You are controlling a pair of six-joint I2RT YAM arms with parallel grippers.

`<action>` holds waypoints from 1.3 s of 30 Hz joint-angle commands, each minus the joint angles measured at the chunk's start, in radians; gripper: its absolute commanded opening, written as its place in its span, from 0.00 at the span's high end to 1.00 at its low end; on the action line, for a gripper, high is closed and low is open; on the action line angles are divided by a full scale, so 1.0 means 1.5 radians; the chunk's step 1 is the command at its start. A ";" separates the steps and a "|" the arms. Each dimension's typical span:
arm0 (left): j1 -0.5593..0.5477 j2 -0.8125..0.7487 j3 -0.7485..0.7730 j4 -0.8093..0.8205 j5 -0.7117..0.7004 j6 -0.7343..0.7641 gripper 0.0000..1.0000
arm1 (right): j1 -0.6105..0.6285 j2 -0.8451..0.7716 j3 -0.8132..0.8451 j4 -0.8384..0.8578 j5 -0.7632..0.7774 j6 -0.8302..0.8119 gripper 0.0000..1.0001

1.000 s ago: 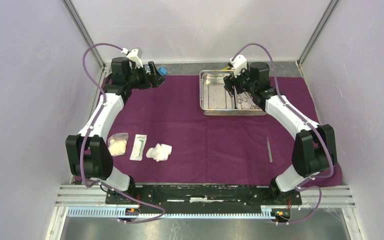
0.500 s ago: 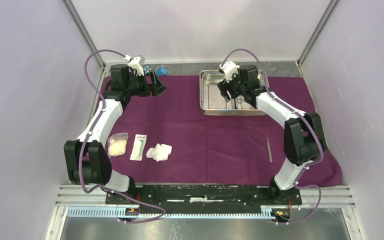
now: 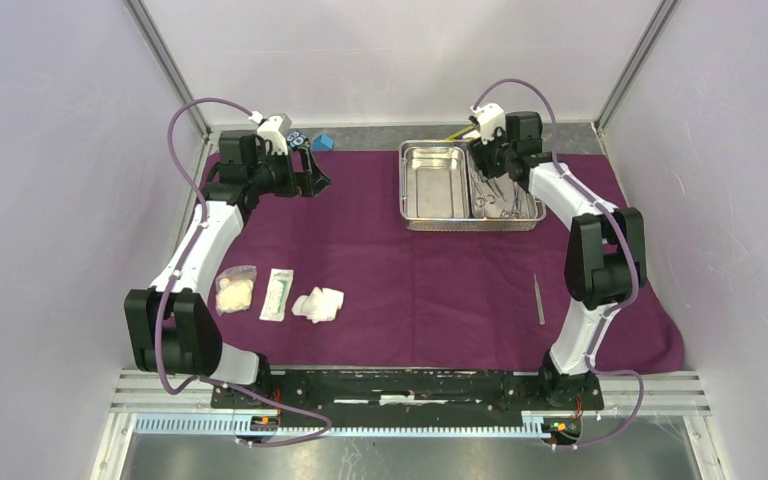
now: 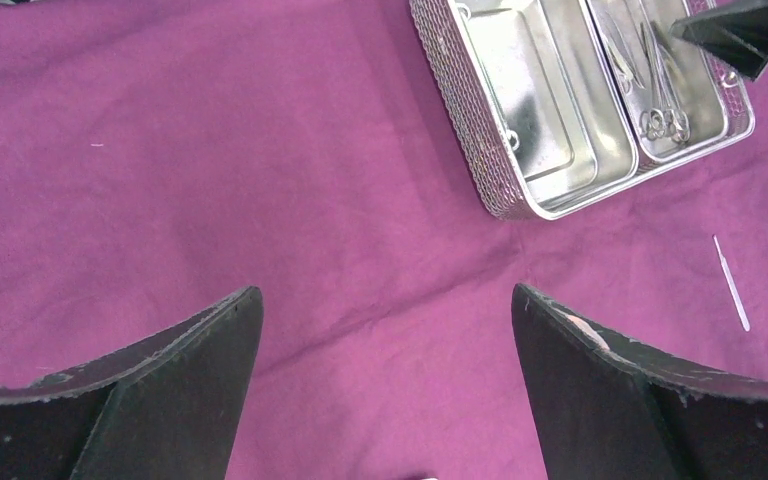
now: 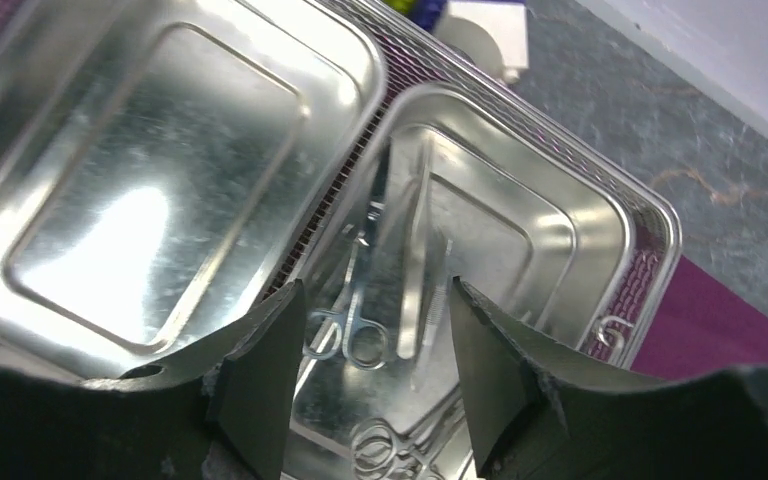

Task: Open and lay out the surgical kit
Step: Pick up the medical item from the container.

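Observation:
The dark-purple cloth [image 3: 410, 270] lies spread flat. The steel tray [image 3: 406, 190] sits at its back right; its left compartment is bare and several steel clamps [image 3: 500, 197] lie in the right one. My right gripper [image 3: 485, 160] is open and empty, hovering over the clamps [image 5: 350, 335] and tweezers [image 5: 418, 270] in the tray [image 5: 650, 200]. My left gripper [image 3: 313, 172] is open and empty above the cloth's back left [image 4: 385, 310]. One scalpel lies on the cloth at right. A clear bag of cotton balls and a gauze wad [image 3: 318, 304] [image 3: 236, 290] flank the flat white packet [image 3: 278, 293] at front left.
Small blue and black blocks [image 3: 312, 141] lie behind my left gripper on the grey table strip. A yellow-purple-white block [image 3: 457, 131] sits behind the tray. Pale walls with metal posts close in the back and both sides. The cloth overhangs at the front right.
My right gripper has moved from over the tray's left compartment to the right and back, over the right compartment. My left gripper has shifted slightly nearer.

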 commanded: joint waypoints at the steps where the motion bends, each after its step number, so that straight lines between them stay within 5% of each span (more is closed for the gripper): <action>1: 0.003 -0.022 0.029 -0.032 0.017 0.047 0.00 | -0.025 0.048 0.062 -0.038 0.011 0.003 0.40; 39: 0.001 -0.062 -0.007 -0.016 0.030 0.021 0.00 | -0.083 0.203 0.166 -0.137 0.011 -0.052 0.63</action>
